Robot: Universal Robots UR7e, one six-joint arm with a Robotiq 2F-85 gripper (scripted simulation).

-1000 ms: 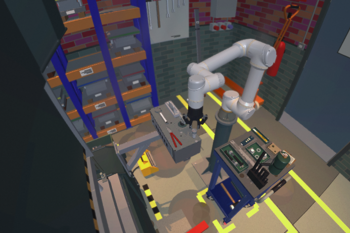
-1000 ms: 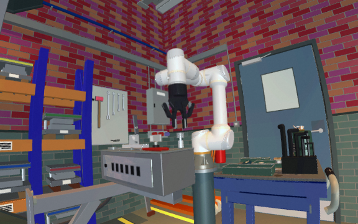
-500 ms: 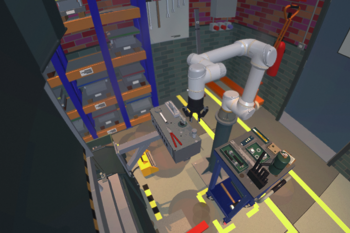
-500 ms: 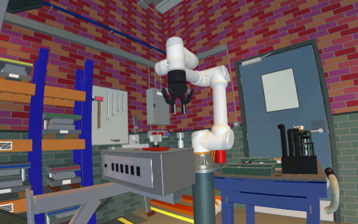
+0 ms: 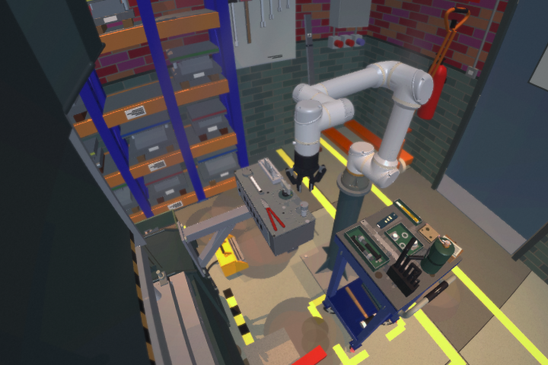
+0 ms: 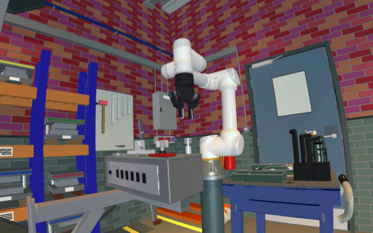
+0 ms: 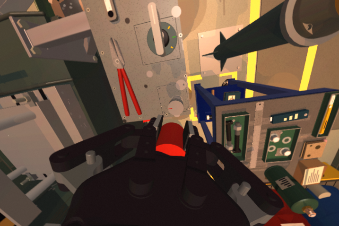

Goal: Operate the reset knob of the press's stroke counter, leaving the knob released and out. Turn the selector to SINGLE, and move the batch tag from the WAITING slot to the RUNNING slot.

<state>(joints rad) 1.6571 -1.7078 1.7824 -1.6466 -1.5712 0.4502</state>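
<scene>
The reset knob (image 7: 176,106) (image 5: 303,209) is a small grey cylinder with a red index mark, standing at the near end of the grey control box (image 5: 275,205). The selector (image 7: 159,37) (image 5: 285,193) is a dark dial with a long pale lever, in the middle of the box top. The tag holder (image 5: 269,170) sits at the box's far end. My gripper (image 5: 306,180) (image 6: 185,111) (image 7: 173,125) hangs well above the box's right edge, fingers partly closed and empty; the red seen between them in the wrist camera is an object far below.
Behind the box stand blue and orange storage racks (image 5: 162,112) and a brick wall with a tool board. Red-handled pliers (image 5: 275,217) (image 7: 124,80) lie on the box top beside the selector. A blue cart (image 5: 391,254) with trays and tools stands to the right of the arm's pedestal (image 5: 348,215).
</scene>
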